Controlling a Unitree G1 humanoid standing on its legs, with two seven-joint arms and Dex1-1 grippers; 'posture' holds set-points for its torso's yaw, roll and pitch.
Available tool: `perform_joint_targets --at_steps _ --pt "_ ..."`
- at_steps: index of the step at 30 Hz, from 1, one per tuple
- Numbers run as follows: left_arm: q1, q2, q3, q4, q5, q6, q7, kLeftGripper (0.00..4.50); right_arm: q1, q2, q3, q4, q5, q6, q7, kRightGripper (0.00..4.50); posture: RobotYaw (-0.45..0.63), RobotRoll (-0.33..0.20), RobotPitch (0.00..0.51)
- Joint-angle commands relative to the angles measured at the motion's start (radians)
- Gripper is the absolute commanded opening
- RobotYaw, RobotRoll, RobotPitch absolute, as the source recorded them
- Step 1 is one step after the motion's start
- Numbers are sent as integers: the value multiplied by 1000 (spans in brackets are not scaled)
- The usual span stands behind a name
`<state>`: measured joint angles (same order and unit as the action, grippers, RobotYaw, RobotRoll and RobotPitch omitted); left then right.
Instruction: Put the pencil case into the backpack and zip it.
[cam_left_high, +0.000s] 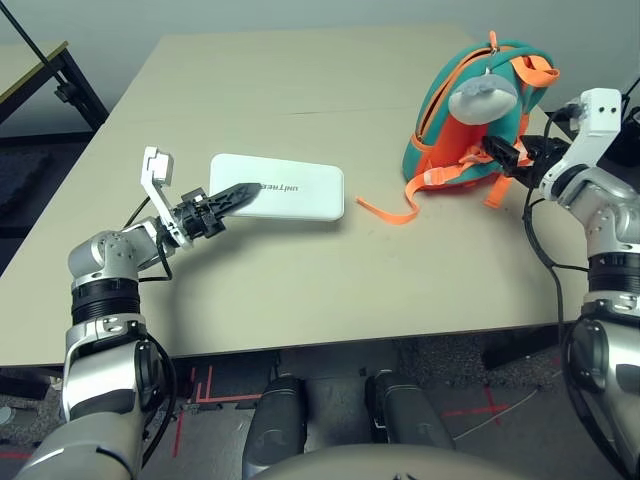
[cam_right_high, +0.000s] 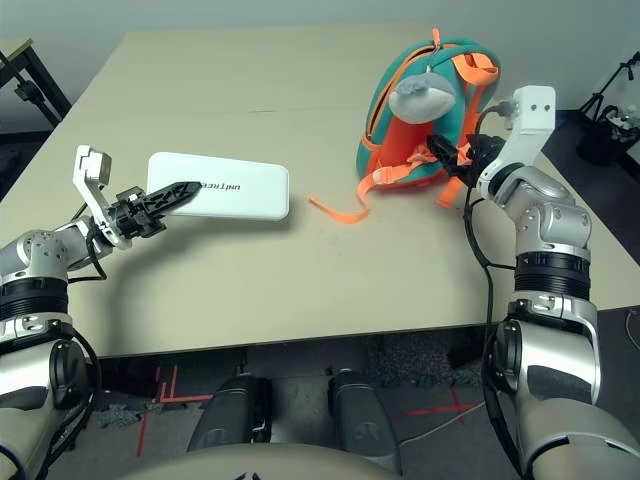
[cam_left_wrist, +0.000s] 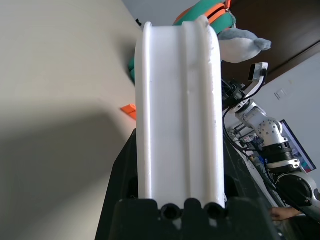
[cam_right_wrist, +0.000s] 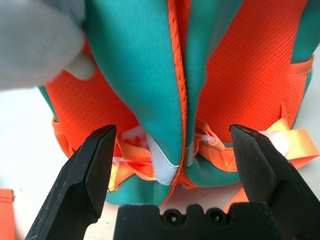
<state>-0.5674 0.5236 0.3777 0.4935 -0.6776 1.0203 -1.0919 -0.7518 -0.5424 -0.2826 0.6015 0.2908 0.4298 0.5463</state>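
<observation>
The pencil case (cam_left_high: 283, 187) is a flat white hard case with rounded corners and small dark lettering on its top. It is held in the left gripper above the worktop's left half, its long side running across. The backpack (cam_left_high: 470, 120) stands upright near the far right of the worktop, well apart from the case. It is teal with orange panels, orange straps and a grey plush piece on its front. One loose orange strap trails onto the worktop toward the case.

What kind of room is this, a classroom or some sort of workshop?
Probably a robotics lab or test room rather than a classroom. A plain beige table stands on dark carpet with red tape marks, a black stand sits in a corner, and a computer screen shows in the background.
</observation>
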Motion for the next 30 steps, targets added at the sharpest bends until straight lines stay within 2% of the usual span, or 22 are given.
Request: perform_joint_targets --at_steps 1,7,11,17,19,25,30 --pt "-2 0 5 -22 -33 -1 7 1365 -43 -1 26 98 -33 -69 5 4500 -50 0 62" --pt "-10 2 16 -17 -57 8 8 1364 -102 2 41 283 -64 -198 33 4500 -51 0 57" --pt "-7 -1 27 -28 -81 16 21 1364 -121 12 42 326 -64 -232 44 3195 -53 0 55" --pt "-16 0 30 -18 -89 -2 29 1364 -133 17 41 345 -65 -259 53 916 -57 0 55" --pt "-18 0 34 -20 -93 -9 36 1364 -136 18 39 340 -65 -264 53 388 -60 0 57" --pt "-15 -6 40 -22 -104 -20 54 1364 -120 20 22 233 -28 -229 71 312 -67 0 62" --pt "-32 8 30 -15 -75 -82 64 1364 -62 17 41 28 6 -145 117 312 -87 0 67"
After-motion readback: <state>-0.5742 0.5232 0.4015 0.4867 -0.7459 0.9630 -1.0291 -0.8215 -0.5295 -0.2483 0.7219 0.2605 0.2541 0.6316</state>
